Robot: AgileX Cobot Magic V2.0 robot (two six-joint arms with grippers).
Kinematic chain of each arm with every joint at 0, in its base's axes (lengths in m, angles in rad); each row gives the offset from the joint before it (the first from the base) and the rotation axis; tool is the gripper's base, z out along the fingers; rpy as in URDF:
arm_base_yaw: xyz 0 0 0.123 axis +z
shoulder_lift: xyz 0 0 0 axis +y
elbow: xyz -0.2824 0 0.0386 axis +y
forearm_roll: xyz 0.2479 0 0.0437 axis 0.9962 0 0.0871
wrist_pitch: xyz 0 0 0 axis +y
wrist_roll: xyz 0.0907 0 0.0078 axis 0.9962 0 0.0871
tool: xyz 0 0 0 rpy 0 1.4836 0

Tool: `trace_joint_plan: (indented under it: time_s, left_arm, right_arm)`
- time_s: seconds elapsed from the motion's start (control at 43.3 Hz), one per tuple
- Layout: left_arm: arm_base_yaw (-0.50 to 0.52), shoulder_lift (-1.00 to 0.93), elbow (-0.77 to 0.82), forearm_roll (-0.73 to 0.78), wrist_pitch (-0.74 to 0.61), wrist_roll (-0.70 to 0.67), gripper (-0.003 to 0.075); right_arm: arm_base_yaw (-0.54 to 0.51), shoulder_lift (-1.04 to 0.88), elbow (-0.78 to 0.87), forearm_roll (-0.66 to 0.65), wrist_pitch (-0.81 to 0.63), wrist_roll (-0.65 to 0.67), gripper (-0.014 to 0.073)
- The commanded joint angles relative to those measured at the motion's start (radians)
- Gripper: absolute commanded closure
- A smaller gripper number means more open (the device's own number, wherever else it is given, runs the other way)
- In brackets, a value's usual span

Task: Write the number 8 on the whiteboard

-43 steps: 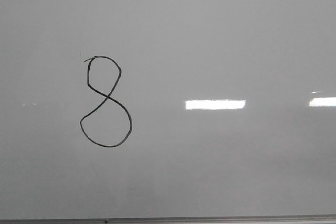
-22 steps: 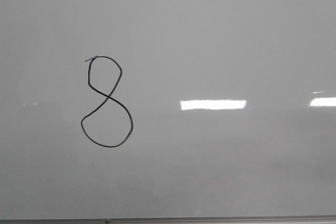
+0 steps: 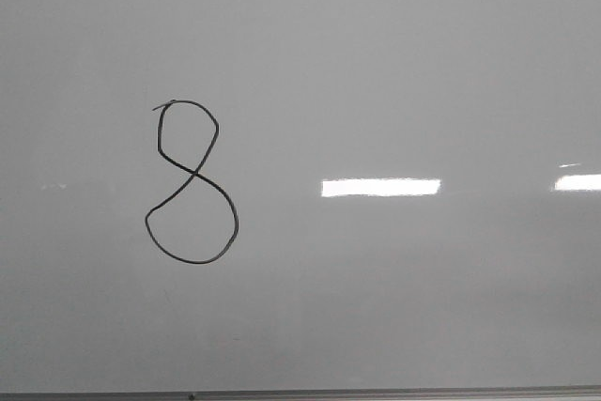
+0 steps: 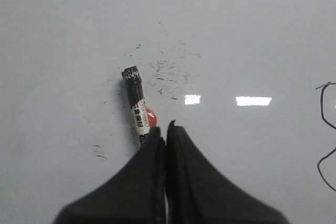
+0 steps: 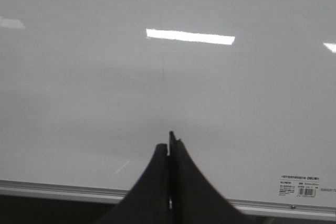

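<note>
The left gripper (image 4: 166, 129) has its two black fingers (image 4: 149, 156) pressed together with no gap showing between them. A marker (image 4: 137, 106) lies on the whiteboard (image 4: 63, 35) just beside the fingertips, its lower end going behind the left finger; whether the fingers actually pinch it cannot be told from this view. The marker has a black cap and a white label, with a separate round red thing behind it. Faint black specks and smudges dot the board near the cap.

The right gripper (image 5: 170, 141) is likewise closed, fingers meeting, with nothing between them, hanging over bare board near its grey frame edge (image 5: 58, 190), where a small printed sticker (image 5: 304, 188) sits.

In the front view the number 8 (image 3: 192, 181) stands left of centre on the whiteboard (image 3: 423, 63): a thin black line, small upper loop, rounder larger lower loop, slightly tilted, with a little stray tick at the top left
</note>
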Motion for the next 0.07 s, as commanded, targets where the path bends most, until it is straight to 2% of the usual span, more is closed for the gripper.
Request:
trace_joint_plan:
  time_s: [0.0,0.046]
  left_arm:
    - [0.000,-0.012,0.013,-0.008,-0.088,-0.008,0.0741]
    - [0.000,-0.012,0.013,-0.008,-0.088,-0.008,0.0741]
  right_arm:
    - [-0.008,-0.018,-0.002,-0.003,-0.075,0.001,0.0663]
    - [-0.008,-0.018,-0.002,-0.003,-0.075,0.001,0.0663]
